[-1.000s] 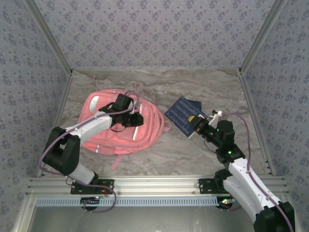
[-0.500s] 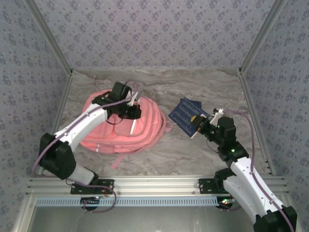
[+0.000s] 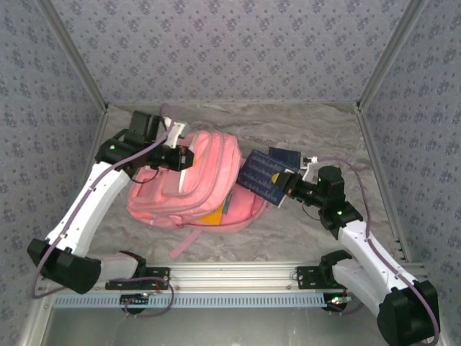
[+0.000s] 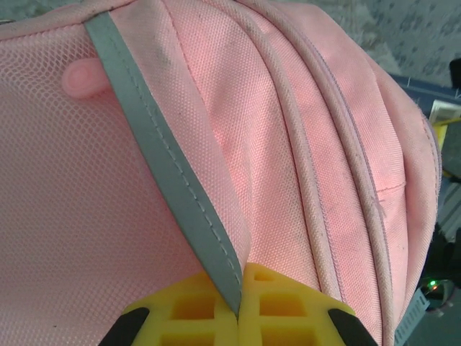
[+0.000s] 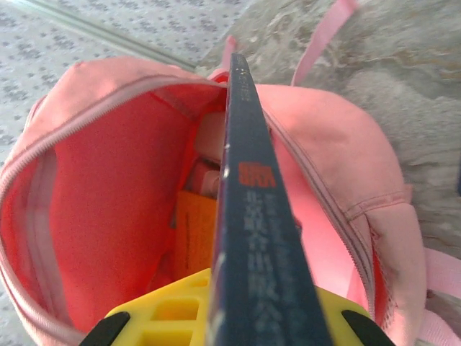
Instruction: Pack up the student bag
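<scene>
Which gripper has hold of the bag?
The left gripper, shut on the grey strip of the student bag; the right gripper clamps a blue book instead.

Soft pink student bag [image 3: 213,160] lies slumped, main compartment unzipped and gaping.

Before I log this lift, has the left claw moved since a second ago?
Yes. The left claw, shut on the bag, has moved left and toward the back wall.

The student bag [image 4: 310,144] is matt woven pink cloth with a mesh panel; the book [image 5: 252,216] cover is smooth and faintly glossy; the table [image 3: 302,130] is marble-patterned.
</scene>
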Available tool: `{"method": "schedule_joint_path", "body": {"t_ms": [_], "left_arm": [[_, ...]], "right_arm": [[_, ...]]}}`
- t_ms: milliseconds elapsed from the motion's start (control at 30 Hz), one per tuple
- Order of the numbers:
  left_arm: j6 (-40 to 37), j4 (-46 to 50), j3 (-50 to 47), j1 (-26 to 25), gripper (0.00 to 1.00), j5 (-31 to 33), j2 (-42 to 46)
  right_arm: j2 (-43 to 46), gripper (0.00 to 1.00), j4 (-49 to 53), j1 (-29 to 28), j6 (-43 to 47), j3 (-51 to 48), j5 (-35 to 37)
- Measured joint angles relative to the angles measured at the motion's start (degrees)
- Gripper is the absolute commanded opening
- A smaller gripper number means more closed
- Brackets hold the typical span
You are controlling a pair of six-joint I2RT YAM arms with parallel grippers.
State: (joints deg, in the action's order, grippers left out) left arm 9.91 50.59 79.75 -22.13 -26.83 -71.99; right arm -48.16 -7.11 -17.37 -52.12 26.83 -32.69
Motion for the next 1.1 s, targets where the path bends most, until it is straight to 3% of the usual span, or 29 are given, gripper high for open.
{"method": "schedule_joint_path", "body": {"t_ms": [133, 367, 633, 900, 1100], "left_arm": [[0.2, -0.3, -0.2, 2.7, 0.0, -3.8, 0.5], [0.3, -0.7, -0.4, 3.1, 0.0, -7.5, 0.4], [1.5, -1.1, -0.4, 3.8, 0.0, -9.6, 0.3], [2.4, -2.6, -1.1, 4.3, 0.0, -10.9, 0.3], [3.7, -3.7, -1.3, 4.8, 0.0, -11.5, 0.3]], "right_arm": [[0.0, 0.0, -2.7, -1.6, -1.1, 0.0, -2.3], [-4.5, 0.0, -8.2, -7.8, -3.7, 0.0, -4.3], [-20.0, 0.0, -20.5, -16.3, -7.6, 2.2, -3.8], [-37.8, 0.0, -32.2, -22.5, -9.8, 12.7, -0.5], [-51.1, 0.0, -33.2, -27.3, -11.6, 21.8, 4.1]]}}
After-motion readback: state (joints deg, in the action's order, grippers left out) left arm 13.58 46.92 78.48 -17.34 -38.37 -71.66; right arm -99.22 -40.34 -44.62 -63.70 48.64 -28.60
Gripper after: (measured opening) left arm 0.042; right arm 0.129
